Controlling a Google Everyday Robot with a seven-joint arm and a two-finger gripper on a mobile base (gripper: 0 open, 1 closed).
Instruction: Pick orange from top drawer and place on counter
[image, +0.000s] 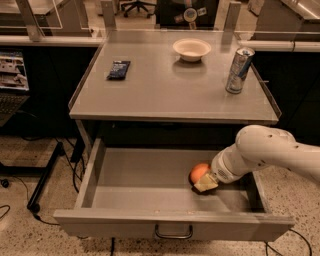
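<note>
The orange (199, 171) lies on the floor of the open top drawer (125, 219), in its right half near the middle of its depth. My gripper (204, 181) reaches down into the drawer from the right and sits right against the orange's front right side, hiding part of it. The white arm (265, 150) comes in from the right edge over the drawer's right wall. The counter (165, 92) is above the drawer.
On the counter stand a white bowl (192, 49) at the back middle, a silver drink can (239, 70) at the right and a dark snack packet (119, 69) at the left. The drawer's loop handle (173, 233) is on its front panel. A speckled floor surrounds the stand.
</note>
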